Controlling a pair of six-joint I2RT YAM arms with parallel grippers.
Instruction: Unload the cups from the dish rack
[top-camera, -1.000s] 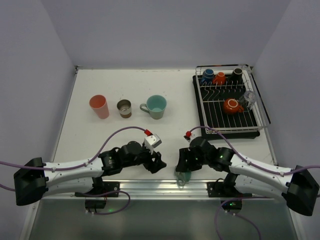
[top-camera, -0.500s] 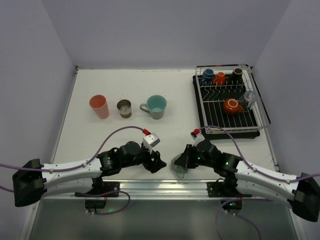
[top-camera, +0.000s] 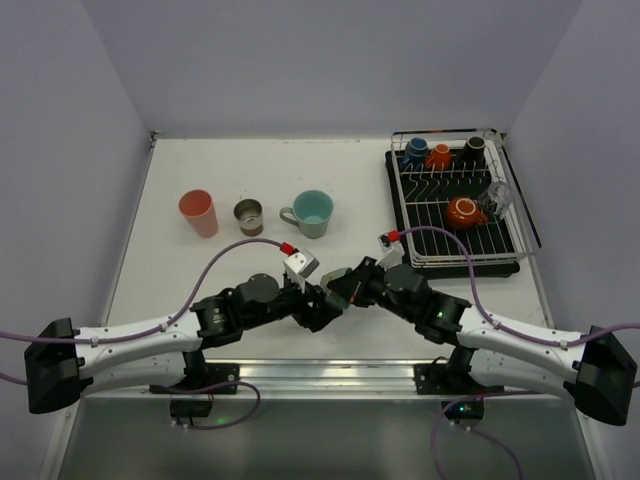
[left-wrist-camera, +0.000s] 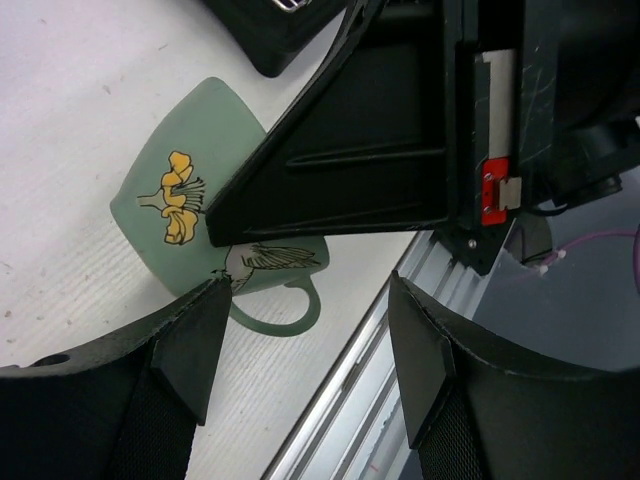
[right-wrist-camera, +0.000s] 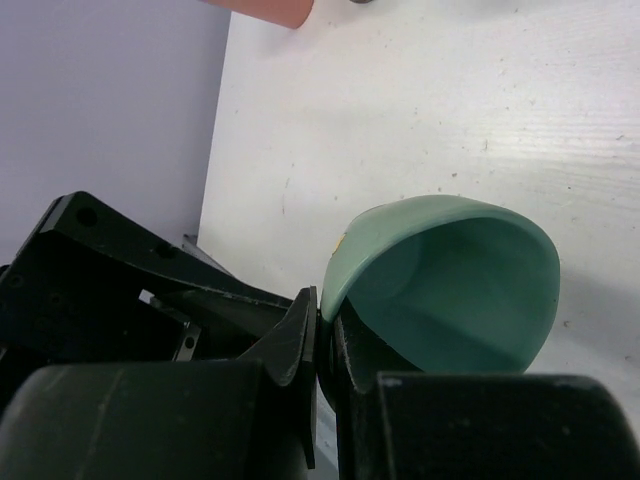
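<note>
My right gripper (top-camera: 347, 284) is shut on the rim of a small teal cup (right-wrist-camera: 450, 290), one finger inside and one outside, and holds it tilted well above the white table. In the left wrist view the cup (left-wrist-camera: 190, 190) shows a yellow flower, a bird drawing and a handle. My left gripper (top-camera: 322, 308) is open and empty (left-wrist-camera: 308, 320), right beside the cup, which lies just ahead of its left finger. The dish rack (top-camera: 520, 235) at the far right holds blue (top-camera: 416, 152), orange (top-camera: 438, 156), black (top-camera: 474, 148), second orange (top-camera: 462, 211) and clear glass (top-camera: 497, 197) cups.
A salmon tumbler (top-camera: 199, 213), a metallic-brown cup (top-camera: 248, 216) and a teal handled mug (top-camera: 311, 213) stand upright in a row on the left half of the table. A metal rail (left-wrist-camera: 340, 400) runs along the table's near edge, well below both grippers.
My right gripper has carried the teal cup from the near edge up and left, meeting the left gripper. The left gripper has shifted slightly right towards it.
</note>
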